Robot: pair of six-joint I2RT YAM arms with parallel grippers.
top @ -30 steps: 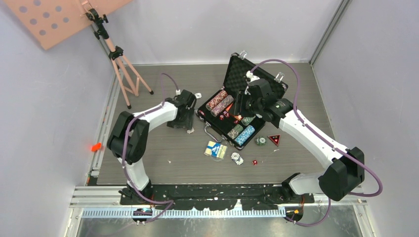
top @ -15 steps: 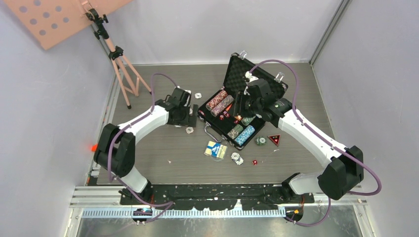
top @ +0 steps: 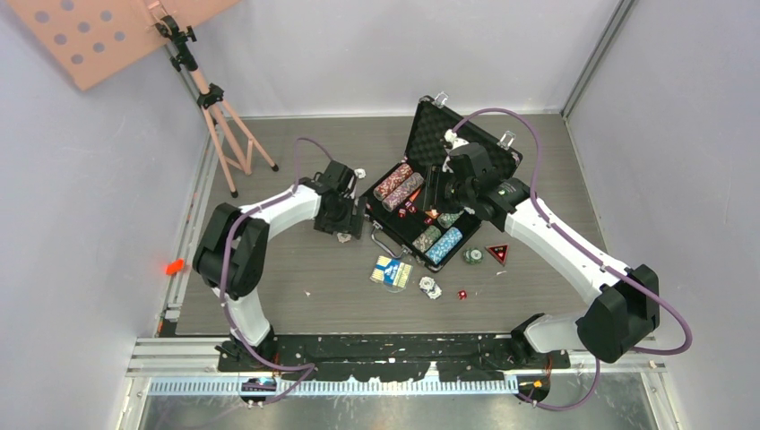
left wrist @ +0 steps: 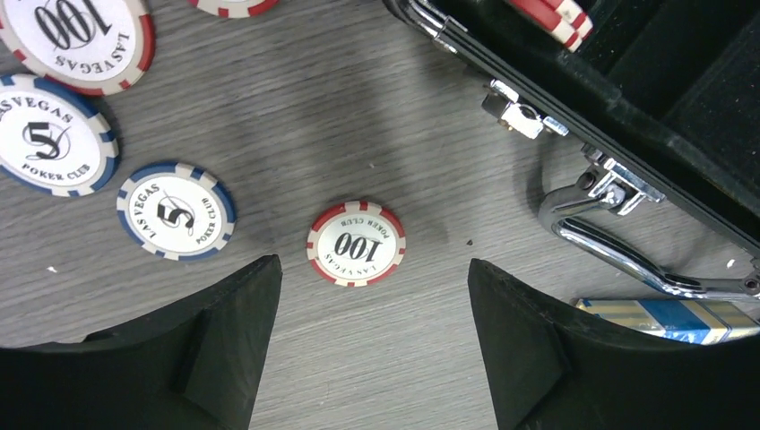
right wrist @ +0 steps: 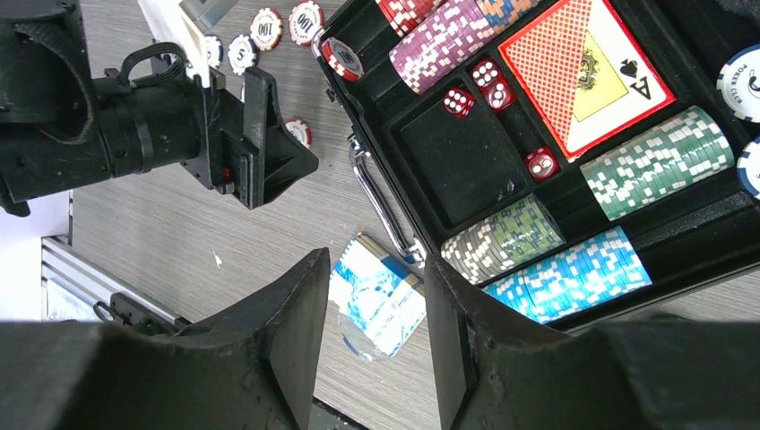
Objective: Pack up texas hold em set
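Lying outside the briefcase [left wrist: 681,98]: five loose chips [left wrist: 356,244], perhaps more.

The left arm [top: 287,206] and right arm [top: 560,242] are white with black joints. Long purple cables [top: 491,110] loop along them. The jaws are black.

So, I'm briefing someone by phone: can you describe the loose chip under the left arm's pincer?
Start at the open black briefcase and its chrome handle. On the table beside that handle lies one chip, framed by the open left pincer. It has a red-and-white rim and reads 100; the nearest chips have blue rims and a 5.
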